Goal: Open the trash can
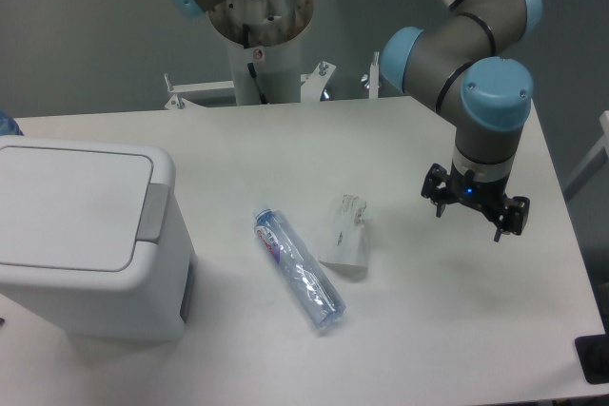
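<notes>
The broad white surface (428,330) is carrying a bin, a bottle and a wrapper. At its left edge, toward the front corner, the large boxy white plastic trash can (90,244) with rounded corners is sitting upright; its flat white lid (71,206) is lying closed, and the grey push tab (153,213) is running along the lid's right side. No writing is showing on the bin. Over the right half of the surface, the silver and grey arm with pale blue joint caps (476,54) is reaching down, and its black two-finger end effector (475,211) is hanging above the surface near the right edge, well apart from the bin, with fingers spread and gripping nothing. Near the middle, a clear plastic bottle (298,267) is lying on its side, its label too blurred to read. Just beside it, a small crumpled white wrapper (346,232) is lying.
</notes>
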`<act>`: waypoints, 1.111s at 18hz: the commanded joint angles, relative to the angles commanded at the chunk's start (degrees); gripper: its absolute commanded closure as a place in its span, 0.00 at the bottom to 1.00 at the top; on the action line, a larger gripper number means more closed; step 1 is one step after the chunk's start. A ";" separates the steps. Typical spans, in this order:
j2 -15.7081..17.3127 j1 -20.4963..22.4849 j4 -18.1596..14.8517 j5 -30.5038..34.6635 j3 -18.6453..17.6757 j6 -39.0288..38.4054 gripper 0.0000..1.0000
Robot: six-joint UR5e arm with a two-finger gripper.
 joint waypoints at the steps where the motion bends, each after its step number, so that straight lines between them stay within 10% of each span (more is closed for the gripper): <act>1: 0.00 0.00 0.00 0.00 0.00 0.00 0.00; 14: 0.44 0.17 1.14 -4.03 -1.05 -0.26 0.00; 20: 2.46 0.35 1.67 -10.98 0.17 -13.50 0.00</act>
